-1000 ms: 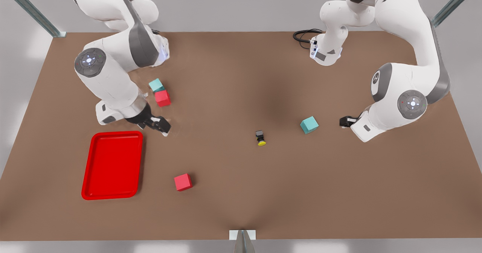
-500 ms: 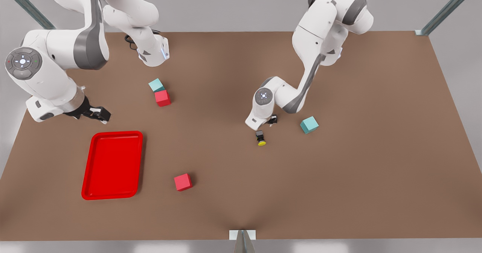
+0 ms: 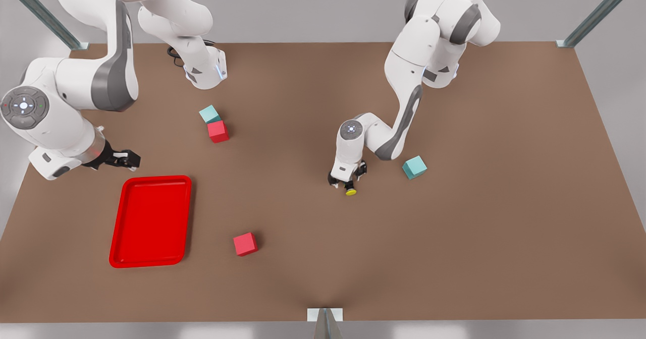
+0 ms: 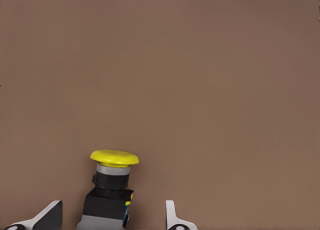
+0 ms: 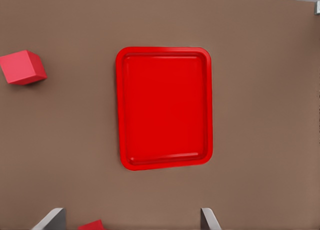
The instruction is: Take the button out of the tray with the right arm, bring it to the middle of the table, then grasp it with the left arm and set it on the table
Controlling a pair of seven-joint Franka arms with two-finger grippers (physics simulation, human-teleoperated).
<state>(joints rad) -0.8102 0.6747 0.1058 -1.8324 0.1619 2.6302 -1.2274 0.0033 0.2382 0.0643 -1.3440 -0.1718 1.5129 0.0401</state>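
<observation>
On the brown bench [image 3: 479, 228], the empty red tray [image 3: 151, 221] lies at the front view's left, with the right gripper [image 3: 127, 159] hovering just beyond it, jaws released. At mid-bench the left gripper [image 3: 347, 177] stands with jaws spread around the button [image 3: 350, 190], which lies on its side, not yet clenched.

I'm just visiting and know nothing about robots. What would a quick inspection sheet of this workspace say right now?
Surface: brown table, flat.
Job's things: button lies on its side near the table's middle, out of the tray, which holds nothing.
Clutter: two red cubes, two teal cubes; the far red and teal ones touch.
Grippers: left gripper open, its fingers either side of the button's body; right gripper open, waiting beside the tray.
Cables: black loop at the right arm's base.
Surroundings: grey walls, metal struts.
</observation>
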